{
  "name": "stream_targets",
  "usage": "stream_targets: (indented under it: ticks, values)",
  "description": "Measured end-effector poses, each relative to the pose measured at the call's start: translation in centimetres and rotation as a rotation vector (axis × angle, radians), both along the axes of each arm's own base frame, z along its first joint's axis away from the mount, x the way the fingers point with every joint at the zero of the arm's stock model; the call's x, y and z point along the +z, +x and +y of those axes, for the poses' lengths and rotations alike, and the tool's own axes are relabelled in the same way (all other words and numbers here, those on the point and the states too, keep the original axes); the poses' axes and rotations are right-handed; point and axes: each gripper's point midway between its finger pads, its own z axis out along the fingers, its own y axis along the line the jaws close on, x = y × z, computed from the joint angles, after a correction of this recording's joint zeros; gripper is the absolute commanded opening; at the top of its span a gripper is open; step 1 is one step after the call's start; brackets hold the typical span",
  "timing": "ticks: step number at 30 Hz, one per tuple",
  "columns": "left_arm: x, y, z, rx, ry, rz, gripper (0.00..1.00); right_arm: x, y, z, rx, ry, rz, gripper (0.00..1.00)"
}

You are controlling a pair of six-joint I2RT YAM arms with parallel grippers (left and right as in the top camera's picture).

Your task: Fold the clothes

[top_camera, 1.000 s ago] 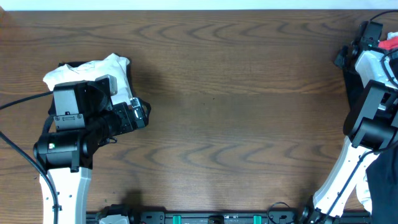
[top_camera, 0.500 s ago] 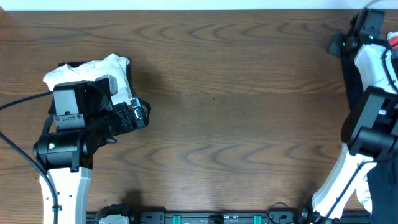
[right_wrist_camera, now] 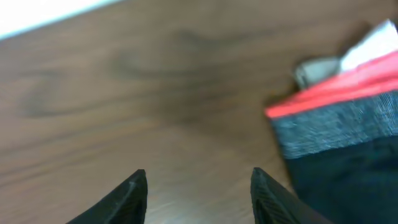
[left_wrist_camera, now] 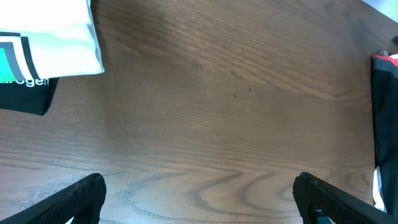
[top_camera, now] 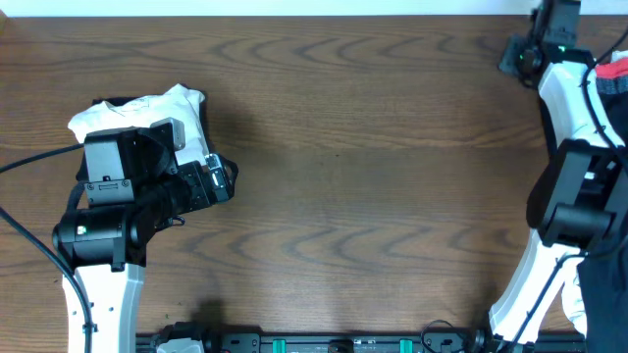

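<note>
Finds the long black soft-fabric pants (right_wrist_camera: 336,134), with a heathered grey waistband edged in bright red-orange, bunched at the far right corner of the brown wood-grain table (top_camera: 373,147). Puts the right gripper (right_wrist_camera: 198,186) above bare wood just beside that waistband, on the side toward the table's middle, clear of the cloth. Shows its two dark fingers spread apart, released, gripping nothing. Places the left gripper (left_wrist_camera: 199,199) toward the table's left edge, over bare wood, fingers wide apart and likewise empty. Shows a crumpled white T-shirt with a green logo (left_wrist_camera: 50,37) at the table's left side, partly beneath the left arm, well apart from the pants across the table.
</note>
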Motion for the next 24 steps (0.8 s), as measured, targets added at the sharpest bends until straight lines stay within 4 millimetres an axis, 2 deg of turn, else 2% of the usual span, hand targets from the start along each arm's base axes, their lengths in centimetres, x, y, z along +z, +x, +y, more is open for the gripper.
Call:
stream_targets:
  ticks: [6,9,13,15,20,21,24]
  values:
    - [0.0,0.0,0.0,0.0,-0.001,0.0,0.98,-4.7,-1.7,-5.2,-0.106,0.006,0.072,0.54]
    - [0.0,0.0,0.0,0.0,0.0,0.0,0.98,-6.0,-2.3,-6.9,-0.14,0.005,0.087,0.54]
    - [0.0,0.0,0.0,0.0,-0.001,0.0,0.98,-8.0,-3.0,-7.8,-0.159,0.013,0.122,0.51]
    - [0.0,0.0,0.0,0.0,0.0,0.0,0.98,-8.1,-3.0,-7.9,-0.161,0.011,0.124,0.42]
    - [0.0,0.0,0.0,0.0,0.0,0.0,0.98,-8.1,-3.3,-8.3,-0.175,0.003,0.131,0.05]
    - [0.0,0.0,0.0,0.0,0.0,0.0,0.98,-8.1,-3.3,-8.4,-0.179,0.006,0.129,0.01]
    - [0.0,0.0,0.0,0.0,0.0,0.0,0.98,-8.1,-3.4,-8.3,-0.182,0.015,0.129,0.01]
